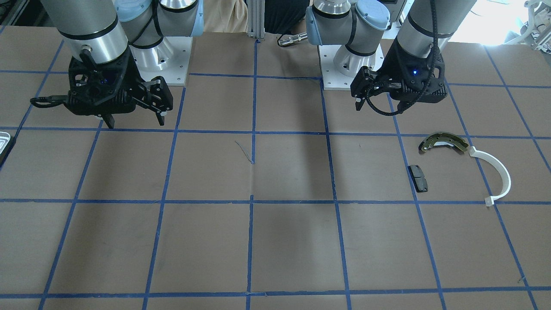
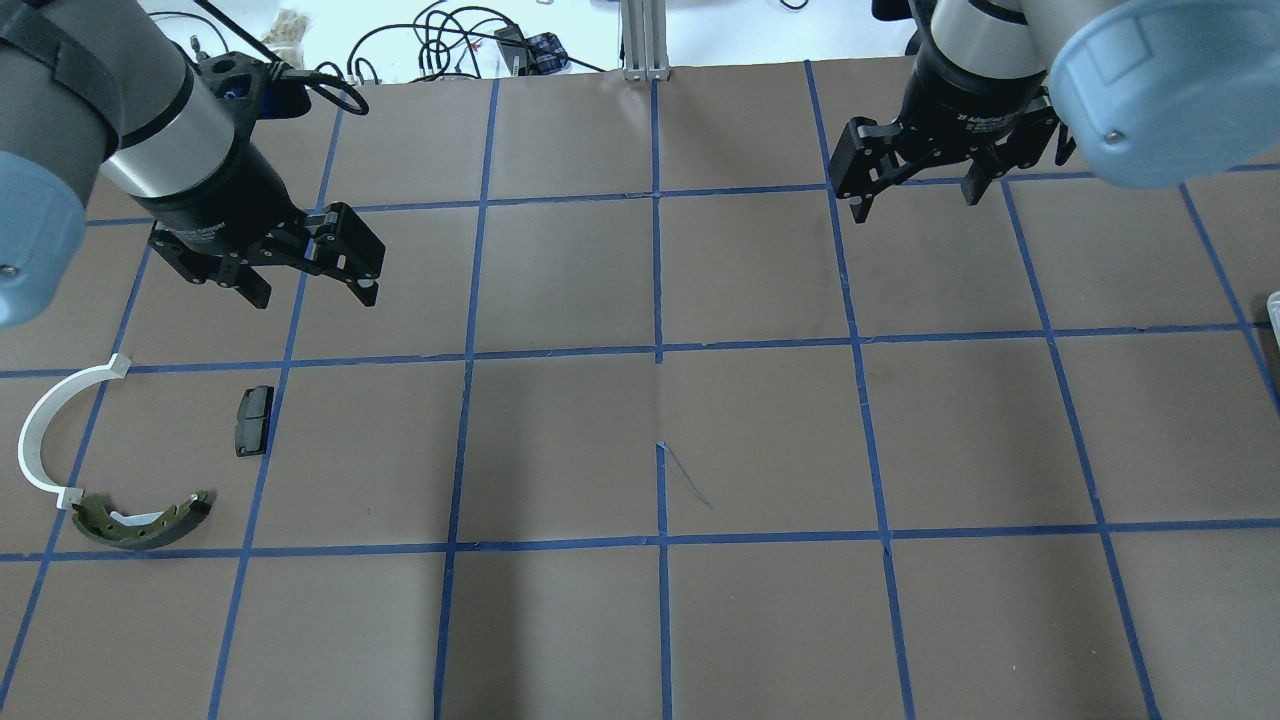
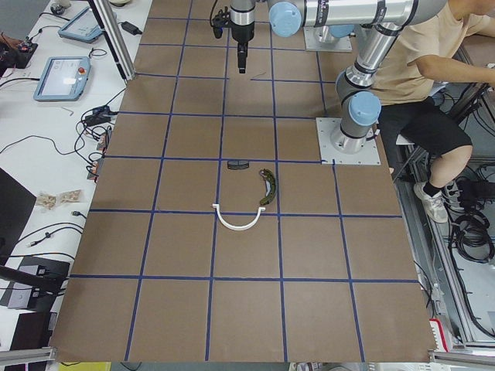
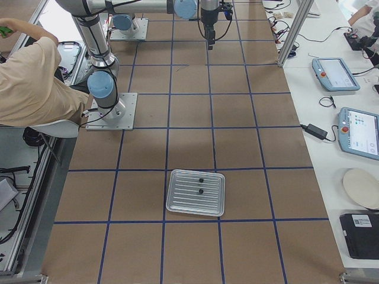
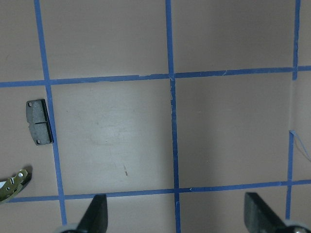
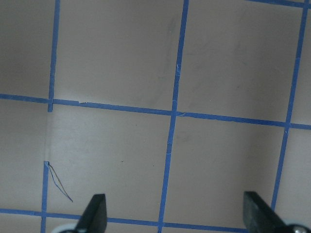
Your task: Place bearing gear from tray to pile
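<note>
The silvery tray (image 4: 177,204) lies on the table's right end, with two small dark round parts, the bearing gears (image 4: 201,191), on it. Only a sliver of the tray (image 1: 3,144) shows in the front view. The pile lies at the left end: a brass-and-dark shoe (image 2: 140,520), a white half-ring (image 2: 45,430) and a black pad (image 2: 254,420). My left gripper (image 2: 315,297) hovers open and empty just beyond the pad, which also shows in the left wrist view (image 5: 39,128). My right gripper (image 2: 914,207) is open and empty over bare table, far from the tray.
The table is brown with a blue tape grid. The two arm bases (image 1: 163,64) stand at the robot's edge. A seated person (image 4: 35,77) is behind the robot. An aluminium post (image 2: 645,40) and benches with tablets (image 4: 358,130) flank the table.
</note>
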Controlling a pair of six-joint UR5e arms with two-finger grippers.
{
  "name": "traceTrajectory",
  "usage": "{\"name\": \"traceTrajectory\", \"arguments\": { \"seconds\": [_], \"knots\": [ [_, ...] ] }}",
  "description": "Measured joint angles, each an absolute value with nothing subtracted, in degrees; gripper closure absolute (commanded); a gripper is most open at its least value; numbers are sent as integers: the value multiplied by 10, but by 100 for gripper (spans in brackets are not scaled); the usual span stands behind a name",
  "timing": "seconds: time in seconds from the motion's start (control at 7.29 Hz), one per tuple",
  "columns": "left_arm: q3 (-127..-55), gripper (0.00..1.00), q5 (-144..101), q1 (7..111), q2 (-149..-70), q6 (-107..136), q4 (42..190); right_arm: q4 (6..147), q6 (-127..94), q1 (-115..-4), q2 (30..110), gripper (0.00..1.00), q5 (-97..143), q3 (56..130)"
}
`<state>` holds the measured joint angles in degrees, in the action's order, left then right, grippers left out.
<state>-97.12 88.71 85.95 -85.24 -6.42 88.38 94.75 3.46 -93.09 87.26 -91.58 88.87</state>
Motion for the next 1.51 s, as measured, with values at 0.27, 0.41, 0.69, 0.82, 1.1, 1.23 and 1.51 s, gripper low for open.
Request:
{"name": "traceTrajectory", "arguments": {
  "seconds": [0.27,0.41,0.69,0.82,1.1,1.23,1.51],
  "knots": [
    [-971,0,888,859,-853,-64,885,948,41,-929,872,0,-914,887],
    [-971,0,888,858,-855,-65,885,948,45,-922,870,0,-917,888],
    [-971,0,888,857,-859,-65,883,946,94,-847,866,0,-920,891],
    [-971,0,887,857,-862,-65,882,948,158,-784,864,0,-920,897],
    [-973,0,888,856,-866,-66,880,977,295,-648,851,0,-923,928],
    [-977,0,888,855,-867,-66,879,1029,362,-587,834,0,-929,949],
    [-992,0,888,855,-864,-71,868,1157,496,-494,761,0,-934,976]
  ]
}}
